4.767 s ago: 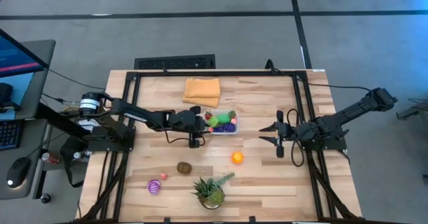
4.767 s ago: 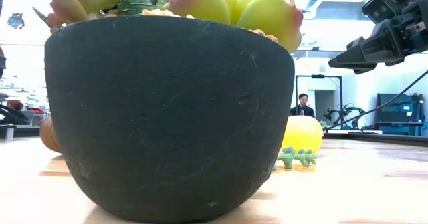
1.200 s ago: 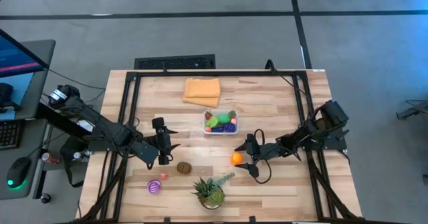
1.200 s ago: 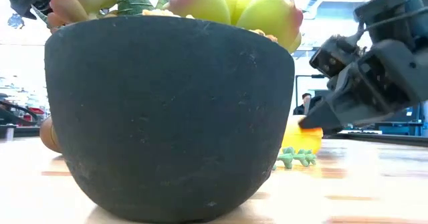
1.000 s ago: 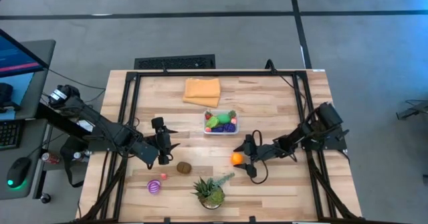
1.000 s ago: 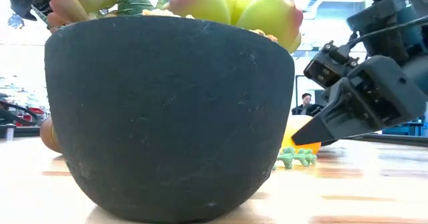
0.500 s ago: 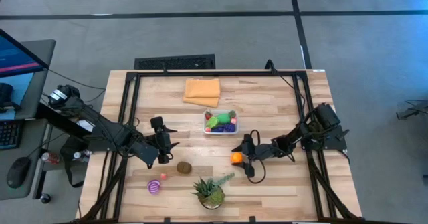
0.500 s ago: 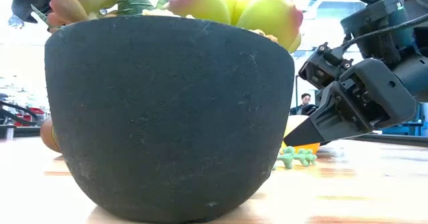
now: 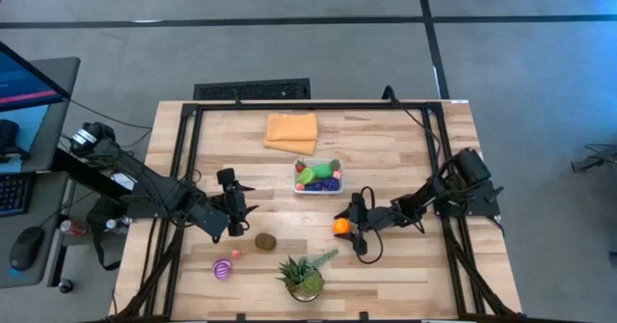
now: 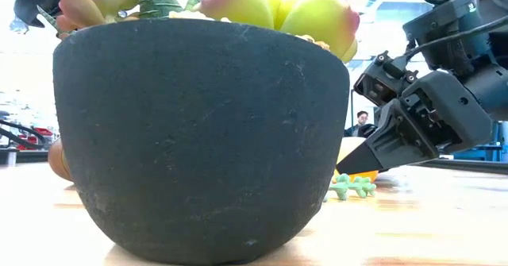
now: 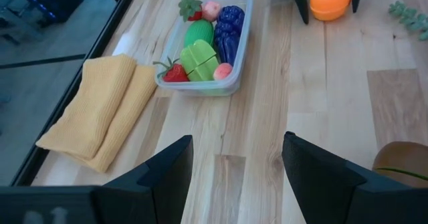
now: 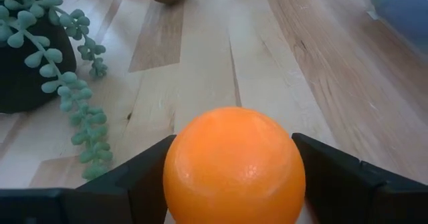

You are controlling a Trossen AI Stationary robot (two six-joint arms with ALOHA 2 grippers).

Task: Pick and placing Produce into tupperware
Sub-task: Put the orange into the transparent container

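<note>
The orange [image 9: 341, 228] sits on the table below the tupperware [image 9: 319, 176], between my right gripper [image 9: 347, 228] fingers; left gripper [image 9: 231, 211] waits open near the kiwi [image 9: 265, 241]; at the right wrist, both fingers flank it, unclamped; an off-centre squeeze could roll it away.

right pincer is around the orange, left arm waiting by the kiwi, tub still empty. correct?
Not quite: the tub is not empty. The left wrist view shows several pieces of produce in it already, among them green pieces, a strawberry and purple grapes. The rest holds: the right pincer is around the orange, and the left pincer waits near the kiwi.
</note>
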